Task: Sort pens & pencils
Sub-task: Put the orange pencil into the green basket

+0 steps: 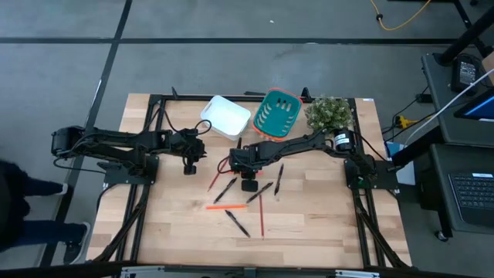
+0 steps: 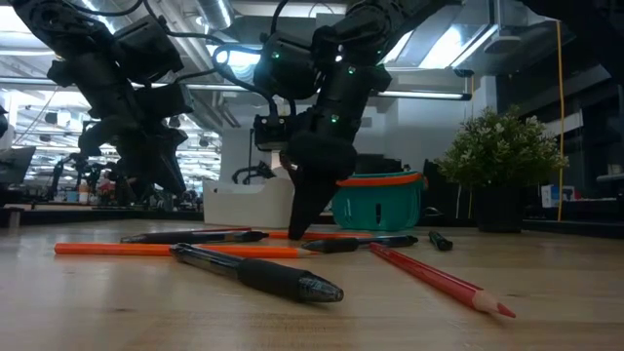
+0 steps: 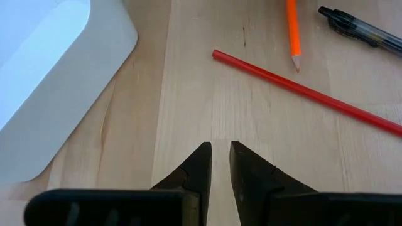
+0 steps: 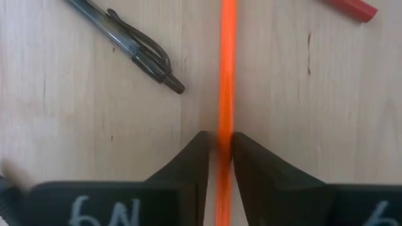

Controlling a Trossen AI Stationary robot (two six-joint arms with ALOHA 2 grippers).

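Several black pens, such as one (image 1: 238,224) (image 2: 263,276), and red and orange pencils, such as an orange one (image 1: 228,206) and a red one (image 1: 262,216) (image 2: 439,278), lie flat and scattered on the table's middle. My right gripper (image 1: 248,184) (image 4: 220,147) stands over this scatter, pointing down, part open around another orange pencil (image 4: 226,63). A black pen (image 4: 125,44) lies beside it. My left gripper (image 1: 190,165) (image 3: 220,154) hovers left of the scatter, slightly open and empty, near a red pencil (image 3: 301,91). My right gripper has the orange pencil's shaft (image 4: 224,129) between its two part-open fingers, which come from above, pointing down, one on each side of the shaft. The pencil lies level. In the low view the fingertips (image 2: 297,232) reach down to the tabletop.
A white tray (image 1: 226,116) (image 3: 44,81) and a teal basket (image 1: 278,114) (image 2: 380,200) stand at the table's far side, with a potted plant (image 1: 329,113) to their right. Bare wood lies toward the near edge (image 1: 309,247).
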